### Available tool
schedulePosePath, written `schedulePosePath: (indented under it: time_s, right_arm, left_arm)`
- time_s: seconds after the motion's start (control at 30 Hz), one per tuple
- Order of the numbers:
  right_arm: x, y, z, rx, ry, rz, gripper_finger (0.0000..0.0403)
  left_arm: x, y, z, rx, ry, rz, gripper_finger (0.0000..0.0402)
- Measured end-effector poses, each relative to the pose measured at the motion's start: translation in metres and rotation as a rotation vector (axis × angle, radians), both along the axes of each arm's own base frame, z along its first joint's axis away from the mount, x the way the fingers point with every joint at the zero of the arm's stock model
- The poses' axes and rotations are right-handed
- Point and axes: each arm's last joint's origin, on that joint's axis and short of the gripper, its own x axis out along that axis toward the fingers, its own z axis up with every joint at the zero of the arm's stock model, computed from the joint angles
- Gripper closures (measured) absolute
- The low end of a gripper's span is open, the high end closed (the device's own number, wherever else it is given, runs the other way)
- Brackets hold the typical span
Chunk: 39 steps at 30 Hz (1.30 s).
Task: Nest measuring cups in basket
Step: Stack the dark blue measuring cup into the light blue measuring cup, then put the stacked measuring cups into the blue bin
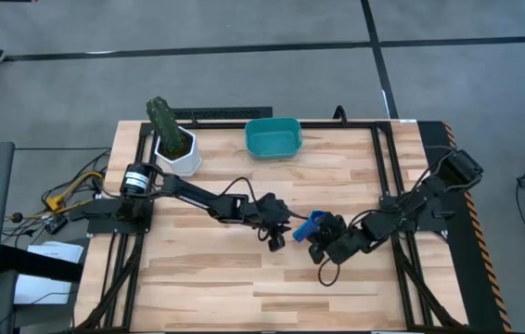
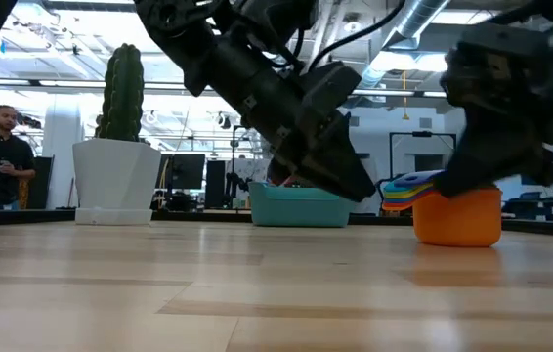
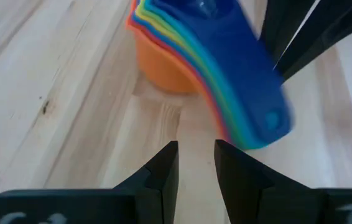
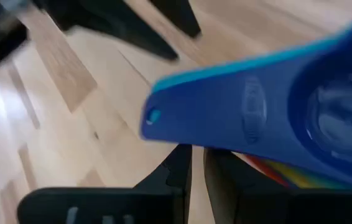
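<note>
1. The nested stack of small plastic measuring cups (image 2: 449, 207) – an orange cup at the bottom, with yellow, green and blue handles fanned above it and a dark blue one on top – sits on the pale wooden slatted table (image 1: 207, 278), well short of the teal rounded-rectangular plastic basket (image 1: 273, 137) at the table's far edge.
2. The right gripper (image 1: 322, 243) is at the stack: the low view shows its dark body pressed onto the orange cup's top, and its wrist view shows the blue handle lying right across its fingers (image 4: 179, 165). These stand with only a narrow slit between them – whether they pinch any part of the stack I cannot tell.
3. The left gripper (image 1: 277, 239) hangs just beside the stack, on the side away from the right arm. Its fingers (image 3: 163, 171) are a little apart, with bare wood showing in the gap, and grip nothing; the handle tips reach out over them without touching.
4. Between the stack and the basket lies open table; in the low view the left arm's sloping dark wrist crosses in front of part of the basket.
5. Beside the basket, towards the left arm's base, stands a white faceted pot holding a tall green cactus (image 1: 172, 136).
6. Past the table's far edge, in the low view, a person in dark clothes (image 2: 1, 161) stands among monitors.
7. No readable writing shows; an embossed mark on the blue handle is too blurred to read.
</note>
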Motion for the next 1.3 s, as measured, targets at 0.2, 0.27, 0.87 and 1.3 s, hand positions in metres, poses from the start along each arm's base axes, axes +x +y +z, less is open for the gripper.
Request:
schedulePosePath:
  time_s: [0.2,0.27,0.87,1.3]
  right_arm:
    - [0.008,-0.006,0.006,-0.027,-0.01,0.003,0.0337]
    - [0.009,-0.007,0.006,-0.03,-0.009,0.003,0.0337]
    - [-0.026,0.022,0.02,-0.009,-0.055,-0.014,0.0337]
    - [-0.071,0.007,0.041,0.041,0.047,-0.119,0.0275]
  left_arm:
    - [0.0,-0.002,0.001,-0.003,-0.014,-0.005,0.031]
    - [0.0,-0.002,0.001,-0.004,-0.014,-0.005,0.031]
    - [-0.009,-0.013,0.022,0.009,-0.003,0.039,0.031]
    - [-0.038,0.001,0.063,0.212,0.092,0.193,0.029]
